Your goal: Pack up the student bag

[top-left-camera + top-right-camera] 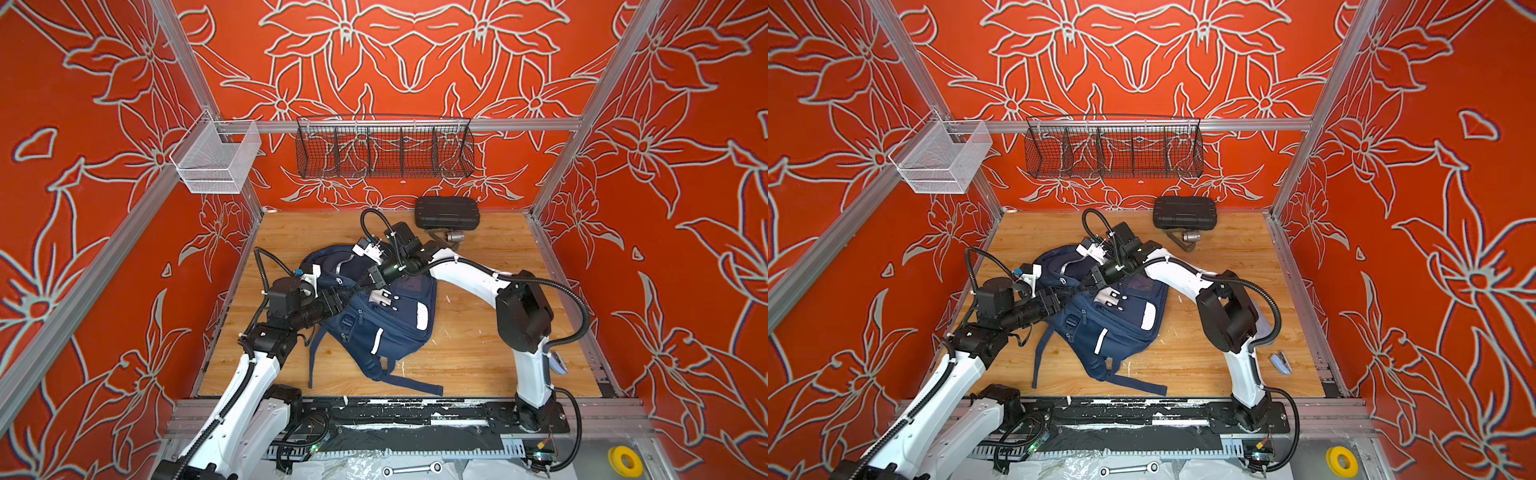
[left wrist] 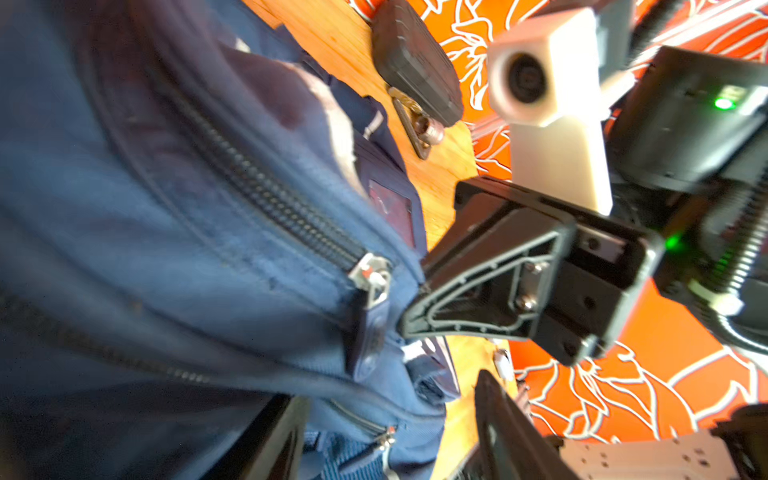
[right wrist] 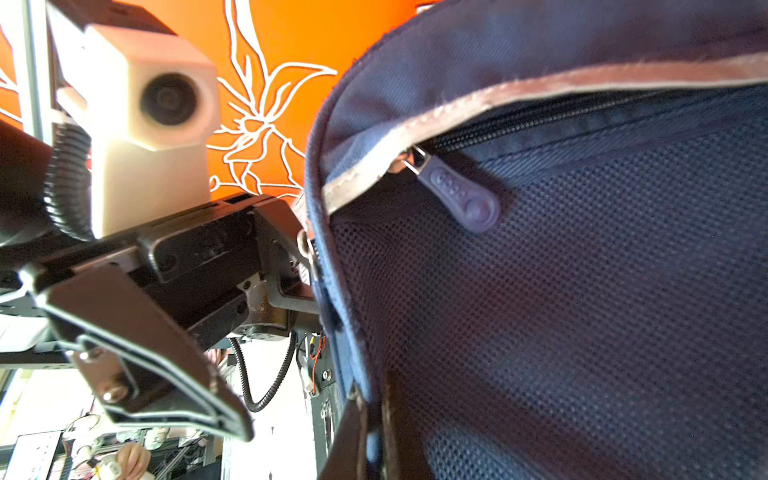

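My right end effector (image 2: 411, 326) clamps the bag (image 2: 166, 249); my left end effector (image 2: 386, 419), jaws apart, should pinch the zip pull (image 2: 368, 340) squarely, then follow the teeth (image 2: 270, 195).

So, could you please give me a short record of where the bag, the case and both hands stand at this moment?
Student bag: navy, lying on the wooden table, straps trailing toward the front.
Left hand: open, fingers either side of the bag's fabric.
Right hand: shut, pinching the bag beside a zip slider.
Black case: closed, at the table's far edge, apart from the bag.
Metal fitting: on the table just in front of the case.
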Available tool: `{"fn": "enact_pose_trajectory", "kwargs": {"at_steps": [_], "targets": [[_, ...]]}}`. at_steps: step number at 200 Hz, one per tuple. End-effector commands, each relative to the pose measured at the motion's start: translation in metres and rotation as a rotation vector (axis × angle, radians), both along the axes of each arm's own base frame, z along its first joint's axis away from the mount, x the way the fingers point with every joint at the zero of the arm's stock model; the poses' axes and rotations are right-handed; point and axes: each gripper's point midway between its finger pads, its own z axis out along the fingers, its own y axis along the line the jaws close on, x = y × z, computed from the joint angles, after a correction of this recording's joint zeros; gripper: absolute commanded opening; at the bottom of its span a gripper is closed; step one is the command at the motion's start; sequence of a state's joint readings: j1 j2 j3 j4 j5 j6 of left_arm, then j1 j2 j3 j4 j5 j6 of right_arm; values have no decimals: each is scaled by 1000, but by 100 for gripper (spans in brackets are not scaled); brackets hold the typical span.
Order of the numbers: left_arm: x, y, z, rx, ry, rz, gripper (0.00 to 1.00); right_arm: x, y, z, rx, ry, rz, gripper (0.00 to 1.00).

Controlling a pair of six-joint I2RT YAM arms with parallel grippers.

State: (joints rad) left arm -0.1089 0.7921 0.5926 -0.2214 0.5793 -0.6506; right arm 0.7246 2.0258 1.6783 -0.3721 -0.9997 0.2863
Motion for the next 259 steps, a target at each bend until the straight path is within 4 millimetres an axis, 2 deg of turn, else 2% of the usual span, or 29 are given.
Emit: {"fn": "enact_pose_trajectory", "kwargs": {"at_steps": [1, 57, 120, 202, 259], "targets": [[-7, -12, 35, -21, -89, -102, 63, -7, 7, 43, 123, -24, 81, 0], [-10, -14, 48, 29, -102, -149, 63, -1, 1, 44, 108, -25, 65, 0], [2, -3, 38, 96, -103, -117, 65, -5, -1, 58, 138, -27, 78, 0], [8, 4, 11, 95, -77, -93, 71, -10, 0, 73, 182, -10, 99, 0], [21, -8, 23, -16, -149, -125, 72, -11, 0, 75, 190, 10, 101, 0]]}}
